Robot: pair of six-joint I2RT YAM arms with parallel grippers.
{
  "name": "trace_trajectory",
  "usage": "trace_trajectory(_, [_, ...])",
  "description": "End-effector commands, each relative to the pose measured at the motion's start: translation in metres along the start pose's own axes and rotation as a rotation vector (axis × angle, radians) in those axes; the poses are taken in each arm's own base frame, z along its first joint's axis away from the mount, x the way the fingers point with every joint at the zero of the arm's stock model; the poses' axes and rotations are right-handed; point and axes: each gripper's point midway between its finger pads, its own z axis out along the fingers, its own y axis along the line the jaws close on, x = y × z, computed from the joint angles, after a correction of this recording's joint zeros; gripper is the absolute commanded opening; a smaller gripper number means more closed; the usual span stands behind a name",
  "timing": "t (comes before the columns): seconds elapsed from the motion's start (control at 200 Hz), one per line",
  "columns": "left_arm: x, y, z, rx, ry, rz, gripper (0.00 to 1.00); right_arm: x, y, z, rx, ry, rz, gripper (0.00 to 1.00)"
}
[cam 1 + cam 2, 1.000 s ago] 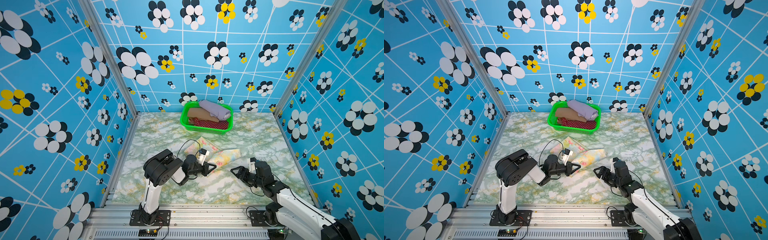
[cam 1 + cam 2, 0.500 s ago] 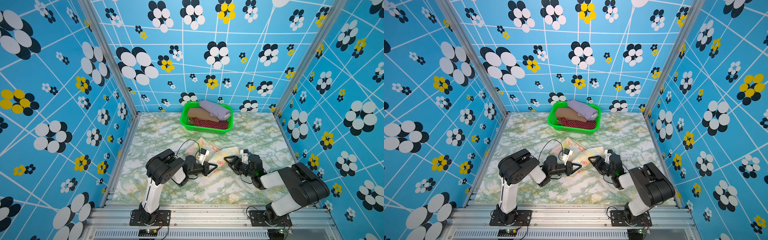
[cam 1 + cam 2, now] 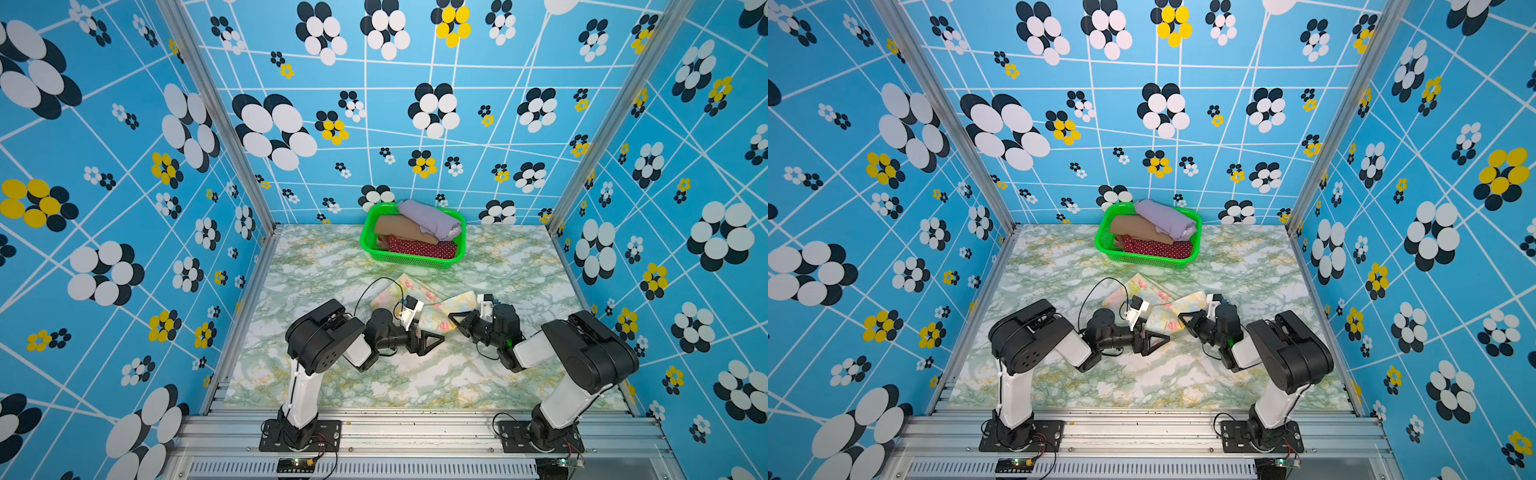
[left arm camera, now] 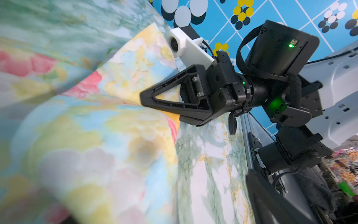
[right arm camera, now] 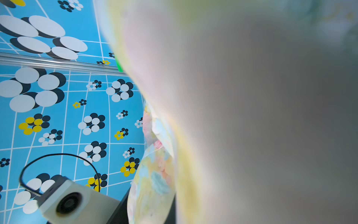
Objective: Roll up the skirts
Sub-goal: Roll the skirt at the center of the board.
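Both top views look steeply down from high above the front edge of the desk (image 3: 415,374), facing the back wall (image 3: 415,62) and sharing nearly the same field (the left arm (image 3: 324,345), the right arm (image 3: 582,353), the green basket (image 3: 415,262)), with only a slight sideways offset between them. The left wrist camera (image 5: 67,201) sits low and very near the skirts (image 4: 108,124), facing across them to the right pincer (image 4: 144,99) and the right wrist camera (image 4: 180,45). That camera faces back toward it, so close that blurred cloth fills most of its picture.
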Motion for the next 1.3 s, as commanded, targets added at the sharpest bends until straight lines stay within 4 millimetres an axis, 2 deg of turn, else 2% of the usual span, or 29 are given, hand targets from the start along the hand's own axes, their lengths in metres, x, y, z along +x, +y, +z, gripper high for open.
trace_trajectory(0.0, [-0.007,-0.013,-0.004,-0.151,0.054,0.307,0.99,-0.003,0.006,-0.011,0.071,0.001,-0.061,0.0])
trace_trajectory(0.115, [-0.025,-0.029,-0.008,-0.356,0.081,0.69,0.99,-0.004,0.012,-0.027,0.158,0.02,-0.093,0.0])
trace_trajectory(0.23, [-0.044,-0.053,-0.013,-0.449,0.055,0.981,0.99,0.001,0.012,-0.036,0.233,0.065,-0.079,0.0])
trace_trajectory(0.365, [-0.036,-0.076,-0.013,-0.561,0.043,1.334,0.99,0.006,0.005,-0.039,0.274,0.095,-0.051,0.0])
trace_trajectory(0.45, [-0.034,-0.089,-0.016,-0.625,-0.049,1.46,0.99,0.008,0.002,-0.04,0.284,0.1,-0.041,0.0])
trace_trajectory(0.52, [-0.021,-0.098,-0.009,-0.604,-0.052,1.523,0.99,0.01,0.002,-0.04,0.279,0.107,-0.036,0.0])
trace_trajectory(0.635, [0.003,-0.088,0.012,-0.568,0.044,1.541,1.0,0.009,0.008,-0.041,0.267,0.109,-0.04,0.0])
trace_trajectory(0.78, [0.018,-0.071,0.027,-0.566,0.095,1.531,0.99,0.011,0.011,-0.047,0.268,0.11,-0.047,0.0])
trace_trajectory(0.919, [0.02,-0.046,0.032,-0.588,0.136,1.464,1.0,0.015,0.013,-0.053,0.265,0.121,-0.045,0.0])
trace_trajectory(1.019, [0.024,-0.027,0.034,-0.613,0.174,1.443,0.96,0.02,0.011,-0.059,0.267,0.124,-0.042,0.0])
trace_trajectory(1.079, [0.025,-0.021,0.036,-0.622,0.183,1.439,0.85,0.024,0.007,-0.063,0.274,0.132,-0.039,0.0])
trace_trajectory(1.134, [0.024,-0.014,0.038,-0.632,0.189,1.428,0.62,0.028,0.003,-0.066,0.279,0.137,-0.033,0.0])
trace_trajectory(1.199, [0.026,-0.007,0.042,-0.634,0.207,1.421,0.27,0.033,-0.004,-0.07,0.29,0.139,-0.027,0.0])
trace_trajectory(1.264, [0.028,0.001,0.046,-0.633,0.244,1.416,0.01,0.037,-0.008,-0.075,0.296,0.136,-0.021,0.0])
trace_trajectory(1.294, [0.027,0.003,0.048,-0.638,0.251,1.412,0.0,0.038,-0.009,-0.078,0.299,0.134,-0.022,0.0])
